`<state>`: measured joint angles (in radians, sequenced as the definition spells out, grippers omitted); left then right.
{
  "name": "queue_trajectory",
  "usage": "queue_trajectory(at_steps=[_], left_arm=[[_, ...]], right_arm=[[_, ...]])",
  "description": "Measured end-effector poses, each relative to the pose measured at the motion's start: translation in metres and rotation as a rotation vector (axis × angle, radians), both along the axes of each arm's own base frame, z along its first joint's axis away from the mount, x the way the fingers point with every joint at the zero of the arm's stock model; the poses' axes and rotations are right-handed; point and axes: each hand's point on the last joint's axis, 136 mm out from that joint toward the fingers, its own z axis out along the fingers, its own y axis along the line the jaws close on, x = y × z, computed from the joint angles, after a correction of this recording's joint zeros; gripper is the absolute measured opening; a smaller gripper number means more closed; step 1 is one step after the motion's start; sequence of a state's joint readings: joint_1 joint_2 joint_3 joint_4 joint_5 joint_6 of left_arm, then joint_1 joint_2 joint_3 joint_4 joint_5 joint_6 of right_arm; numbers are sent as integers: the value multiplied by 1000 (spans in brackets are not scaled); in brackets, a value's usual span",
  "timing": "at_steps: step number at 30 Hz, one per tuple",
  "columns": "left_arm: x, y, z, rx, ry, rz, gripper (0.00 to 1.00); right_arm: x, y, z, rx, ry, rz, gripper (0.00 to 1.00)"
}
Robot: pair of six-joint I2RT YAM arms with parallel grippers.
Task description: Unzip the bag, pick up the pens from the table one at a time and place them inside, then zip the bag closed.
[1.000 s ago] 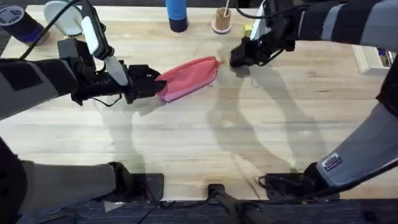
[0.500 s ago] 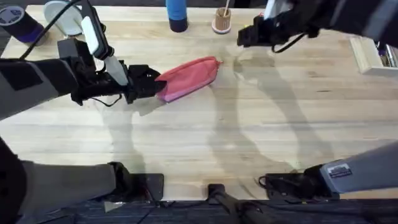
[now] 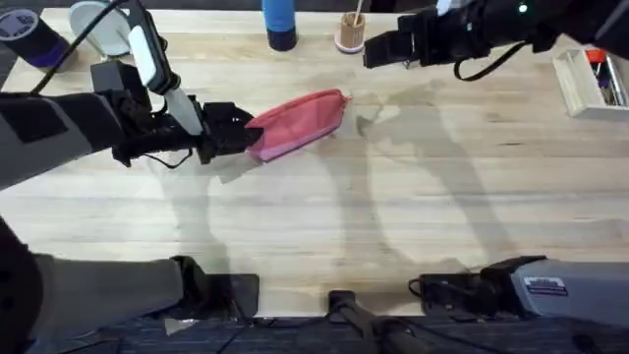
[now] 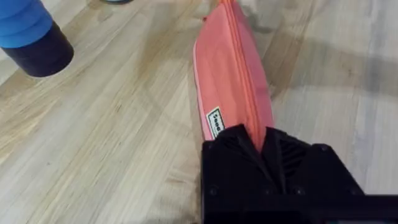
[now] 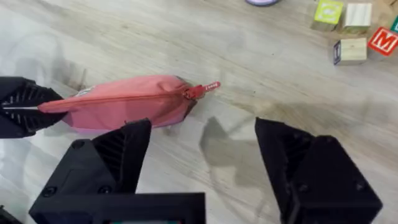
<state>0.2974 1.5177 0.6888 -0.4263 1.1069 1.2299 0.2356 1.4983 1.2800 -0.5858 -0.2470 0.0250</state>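
The pink-red bag [image 3: 300, 120] lies slanted on the table [image 3: 324, 216], its zip [image 4: 239, 68] drawn shut along its whole length. My left gripper [image 3: 246, 138] is shut on the bag's left end; the left wrist view shows the fabric [image 4: 233, 81] pinched between the fingers [image 4: 261, 146]. My right gripper [image 3: 371, 49] hangs open, above and beyond the bag's right end, holding nothing. In the right wrist view it [image 5: 204, 134] hovers over the bag [image 5: 124, 102] and the zip pull [image 5: 204, 89]. The pens are in the white tray.
A blue bottle [image 3: 279, 22] and a small wooden cup [image 3: 350, 32] holding a stick stand at the far edge. A white tray [image 3: 590, 84] sits far right, a dark cylinder [image 3: 29, 37] far left. Letter blocks [image 5: 354, 31] lie beyond the bag.
My right gripper left the bag's right end, rose, and drifted toward the far edge. The left gripper and the bag stayed put.
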Motion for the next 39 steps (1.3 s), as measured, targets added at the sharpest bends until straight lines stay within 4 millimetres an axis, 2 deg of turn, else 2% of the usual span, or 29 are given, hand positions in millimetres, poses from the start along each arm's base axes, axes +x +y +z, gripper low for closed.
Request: queue_trajectory(at_steps=[4, 5, 10, 11, 19, 25, 28, 33, 39], left_arm=[[0, 0, 0, 0, 0, 0, 53], [0, 0, 0, 2, -3, -2, 143], [0, 2, 0, -2, 1, 8, 935], [0, 2, 0, -3, 3, 9, 973], [0, 1, 2, -13, 0, 6, 993], [2, 3, 8, -37, 57, 50, 993], [12, 8, 25, -33, 80, 114, 993], [24, 18, 68, -33, 105, 227, 993], [4, 21, 98, -12, 247, 325, 993]], right_arm=[[-1, 0, 3, 1, -7, 1, 996], [-1, 0, 3, 1, -7, 1, 996], [-1, 0, 3, -1, -6, 3, 997], [-1, 0, 3, -1, -7, 3, 997], [-1, 0, 3, -2, -7, 5, 997], [-8, 0, 0, -53, -17, 75, 997], [-13, 0, 7, -74, -41, 100, 997], [-25, -4, 18, -89, -59, 115, 997], [-38, -8, 19, -100, -34, 121, 998]])
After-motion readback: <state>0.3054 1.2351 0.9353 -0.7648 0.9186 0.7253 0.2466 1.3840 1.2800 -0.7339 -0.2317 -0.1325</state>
